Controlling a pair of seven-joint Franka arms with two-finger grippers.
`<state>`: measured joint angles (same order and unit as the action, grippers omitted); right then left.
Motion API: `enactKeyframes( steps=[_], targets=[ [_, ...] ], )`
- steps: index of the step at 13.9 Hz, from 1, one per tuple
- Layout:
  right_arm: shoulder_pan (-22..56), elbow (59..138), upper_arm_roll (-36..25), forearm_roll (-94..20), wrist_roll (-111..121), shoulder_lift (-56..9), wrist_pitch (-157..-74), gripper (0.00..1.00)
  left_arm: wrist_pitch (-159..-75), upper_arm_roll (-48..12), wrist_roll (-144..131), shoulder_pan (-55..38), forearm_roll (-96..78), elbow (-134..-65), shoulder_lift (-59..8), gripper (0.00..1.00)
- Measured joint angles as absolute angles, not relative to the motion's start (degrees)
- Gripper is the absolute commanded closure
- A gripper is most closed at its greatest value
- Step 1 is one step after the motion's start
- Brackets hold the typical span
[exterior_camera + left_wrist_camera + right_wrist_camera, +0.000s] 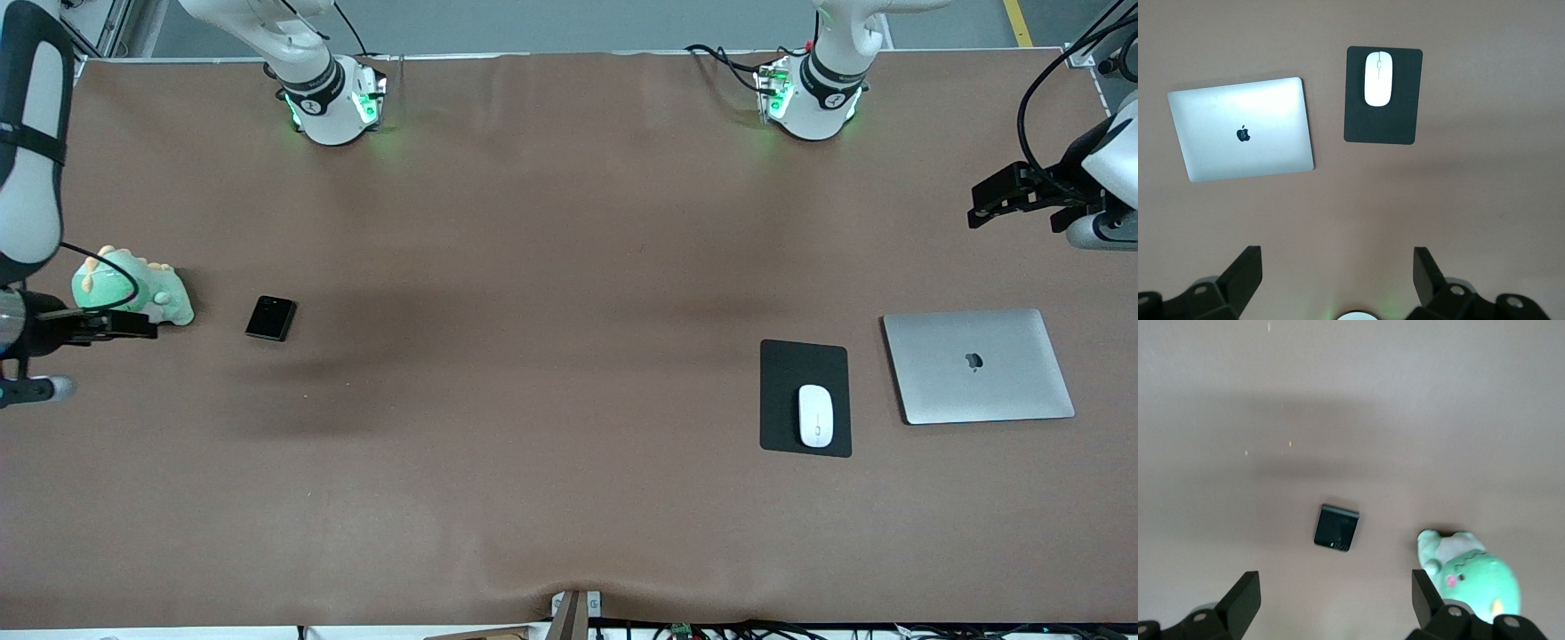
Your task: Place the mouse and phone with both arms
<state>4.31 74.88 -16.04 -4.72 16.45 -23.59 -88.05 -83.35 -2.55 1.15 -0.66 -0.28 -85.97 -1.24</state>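
The white mouse (815, 415) lies on a black pad (805, 364) toward the left arm's end of the table. The left wrist view looks down on the mouse (1378, 79) and the pad (1383, 127). My left gripper (982, 206) (1337, 267) hangs open and empty in the air at that end, apart from both. The small black phone (270, 318) (1336, 527) lies flat toward the right arm's end. My right gripper (133, 325) (1335, 593) hovers open and empty over the table by the plush toy, apart from the phone.
A closed silver laptop (978, 366) (1241, 130) lies beside the pad, toward the left arm's end. A green plush dinosaur (133, 286) (1471, 577) sits beside the phone at the right arm's end. Brown cloth covers the table (533, 356).
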Motion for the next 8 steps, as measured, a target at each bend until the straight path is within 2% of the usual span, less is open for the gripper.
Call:
enactKeyframes(
  steps=[3, 8],
  targets=[
    [3.01, 71.27, -16.19, -4.64, 16.45, -23.59, -87.53, 0.0, -83.35, -2.55, 1.15, -0.66, -0.28, -85.91, -1.24, 0.0],
    [1.82, 70.19, -16.18, -5.16, 16.48, -23.65, -87.93, 0.0, -83.35, -2.55, 1.15, -0.65, -0.28, -85.89, -1.24, 0.0]
  ],
)
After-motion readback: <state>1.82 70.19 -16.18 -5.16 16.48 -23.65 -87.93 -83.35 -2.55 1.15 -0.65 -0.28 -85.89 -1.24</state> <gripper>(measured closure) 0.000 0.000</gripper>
